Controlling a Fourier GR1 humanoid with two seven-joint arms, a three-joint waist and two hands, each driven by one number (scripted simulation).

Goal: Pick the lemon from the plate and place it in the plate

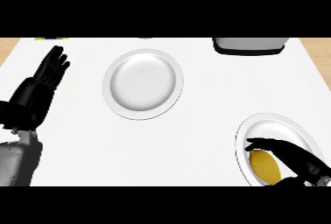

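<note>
I have the right hand (292, 158) down over the near plate (268, 124) at the lower right of the counter (207, 127), fingers curled round the lemon (264, 167) from its far and right sides. The lemon sits in the near part of that plate, its yellow face showing below the fingers; I judge the hand is closing on it, though I cannot see whether the thumb has met the fruit on the hidden side. The left hand (48, 72) rests open at the left edge, fingers up and apart, touching nothing.

The far plate (143, 84) lies well apart, up and to the left of centre — that is where I take the lemon to be bound.

What worries me from here: the lemon is smooth and rounded, and if the fingers bear on only one side it could roll out as I lift, or skid along the dish towards the rim. The plate is shallow and sits near the counter's lower right edge, so a hand dragging sideways might shove or tip it. The carry crosses open counter — a slip there would leave the fruit rolling.

A grey, dark-based vessel (249, 45) stands at the top right, only partly in view. I can read no brand, label or writing anywhere.
</note>
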